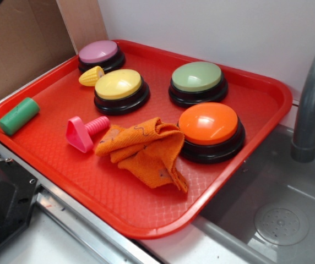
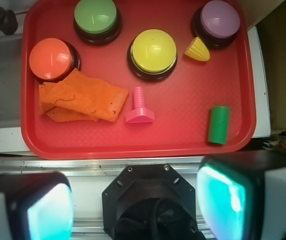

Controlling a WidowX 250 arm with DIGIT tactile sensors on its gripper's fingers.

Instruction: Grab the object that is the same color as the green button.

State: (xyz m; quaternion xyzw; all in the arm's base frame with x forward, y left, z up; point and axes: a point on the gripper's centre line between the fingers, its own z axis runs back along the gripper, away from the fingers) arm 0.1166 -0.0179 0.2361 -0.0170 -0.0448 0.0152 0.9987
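In the wrist view the hand (image 2: pixel 135 200) hangs above the counter just off the near rim of the red tray (image 2: pixel 183 135), its two pads (image 2: pixel 223 197) spread wide with nothing between them. Nearest on the tray, by its near right corner in that view, lies the green cylinder (image 2: pixel 218 124) on its side, apart from everything else; the exterior view shows it at the tray's left edge (image 1: pixel 18 115). Further in, near the middle, the pink ridged peg toy (image 2: pixel 139 106) lies flat, and beside it a crumpled orange cloth (image 2: pixel 80 101) touches the base of the orange-domed button (image 2: pixel 52 59). Beyond the peg stands the yellow-domed button (image 2: pixel 152 52), with the small yellow corn toy (image 2: pixel 197 50) just beside it. At the far side sit the green button (image 2: pixel 96 19), its pale green dome on a black base, and a purple-domed button (image 2: pixel 216 21) next to the corn. Past the tray's left rim in the wrist view is a grey sink (image 1: pixel 278 220) with a tap (image 1: pixel 311 104).
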